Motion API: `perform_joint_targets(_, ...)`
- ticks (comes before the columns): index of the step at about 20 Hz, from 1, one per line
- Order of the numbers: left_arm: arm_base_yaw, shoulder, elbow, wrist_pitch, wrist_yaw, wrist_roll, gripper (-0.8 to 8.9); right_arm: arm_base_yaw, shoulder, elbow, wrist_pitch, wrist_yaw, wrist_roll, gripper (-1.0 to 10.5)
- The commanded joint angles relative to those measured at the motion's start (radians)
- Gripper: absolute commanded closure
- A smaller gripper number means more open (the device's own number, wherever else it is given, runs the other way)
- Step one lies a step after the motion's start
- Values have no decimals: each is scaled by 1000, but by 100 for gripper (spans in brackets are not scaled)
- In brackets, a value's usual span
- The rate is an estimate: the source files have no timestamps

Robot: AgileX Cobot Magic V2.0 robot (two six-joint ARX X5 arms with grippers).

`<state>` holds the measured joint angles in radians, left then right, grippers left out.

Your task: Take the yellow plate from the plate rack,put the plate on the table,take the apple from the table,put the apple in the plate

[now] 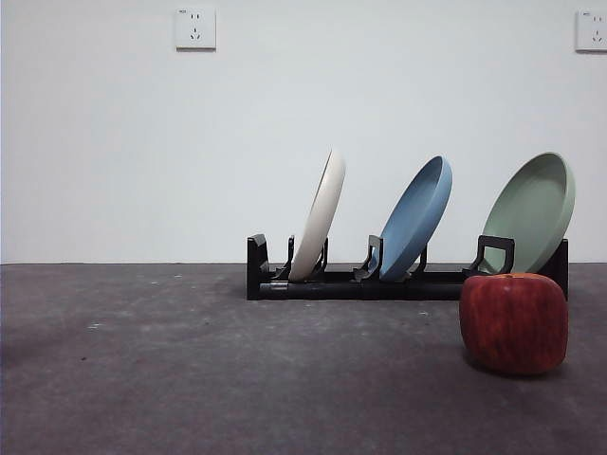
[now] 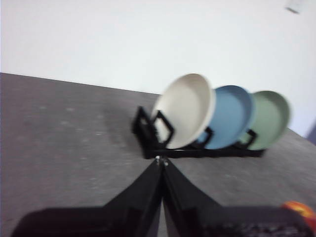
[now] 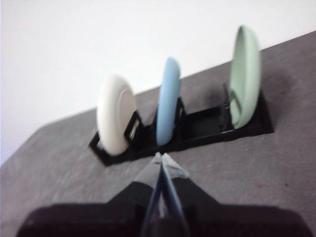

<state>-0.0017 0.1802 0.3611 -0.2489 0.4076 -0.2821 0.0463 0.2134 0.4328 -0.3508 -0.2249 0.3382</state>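
- Spreading across the lower frame, the table (image 1: 190, 379) is seen dark grey and speckled, backed by a white wall (image 1: 114, 142) with a socket (image 1: 195, 28) at upper left
- the yellow plate (image 1: 319, 218) is held leaning in the plate rack (image 1: 360, 284) at centre
- the apple (image 1: 513, 322) is set on the table at lower right
- the left gripper (image 2: 161, 160) and the right gripper (image 3: 159, 157) are both pressed closed, empty

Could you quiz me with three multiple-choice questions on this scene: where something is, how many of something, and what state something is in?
1. Where is the apple?
A. On the table, in front of the rack's end with the green plate
B. In the blue plate
C. Held by a gripper

2. How many plates stand in the plate rack?
A. Two
B. Three
C. Four

3. What state is the yellow plate in?
A. Flat on the table
B. Lifted in the air
C. Leaning in its rack slot

Answers: 1 A, the front view shows it resting there. 2 B, cream, blue and green. 3 C, its lower edge sits between the prongs.
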Motion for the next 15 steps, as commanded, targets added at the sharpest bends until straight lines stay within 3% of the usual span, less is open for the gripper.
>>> perform_joint_targets(1, 3, 68, 67, -16, 68, -2, 820, 2, 76, 102, -77, -67, -111, 958)
perform_joint_targets(9, 2, 272, 270, -121, 295, 83, 820, 2, 301, 369, -395, -243, -333, 958)
perform_joint_targets(15, 2, 380, 386, -282, 438, 184, 820, 3, 428, 510, -620, -294, -461, 958)
